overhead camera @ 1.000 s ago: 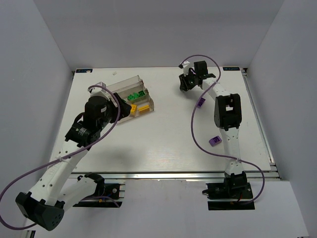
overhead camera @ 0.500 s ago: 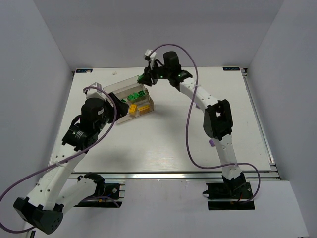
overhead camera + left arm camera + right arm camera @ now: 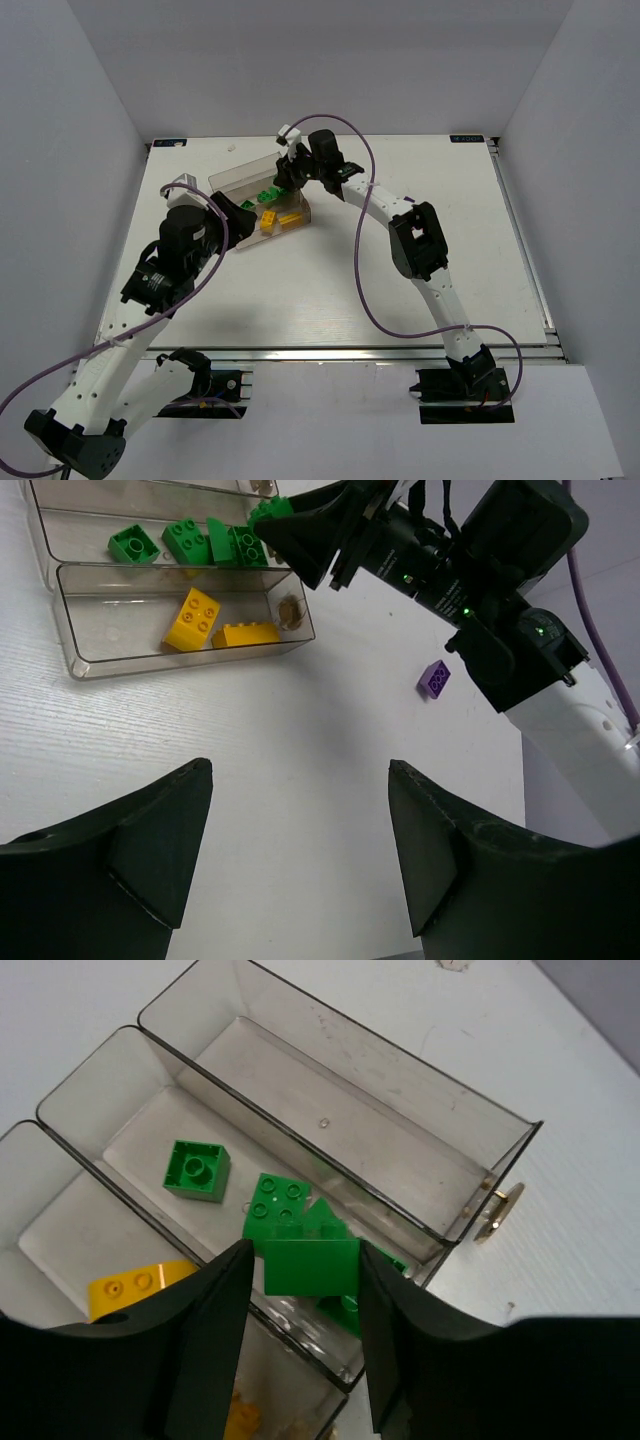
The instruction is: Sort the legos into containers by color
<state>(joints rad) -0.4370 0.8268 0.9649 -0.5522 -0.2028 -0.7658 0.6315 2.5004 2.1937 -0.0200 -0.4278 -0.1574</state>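
Your right pincer [image 3: 305, 1280] grips a green lego [image 3: 312, 1263] just above the middle bin [image 3: 150, 1130] of the clear tray [image 3: 400, 1048]. Your left pincer [image 3: 300, 780] hangs wide open over the tabletop [image 3: 300, 700], tray edge at 11 o'clock.

No text, brand, number or sign can be read in any view; two small bluish stickers [image 3: 168, 142] at the far corners of the desk [image 3: 330, 290] are too small to make out; the studs of the green legos [image 3: 195, 1170] show no legible lettering.
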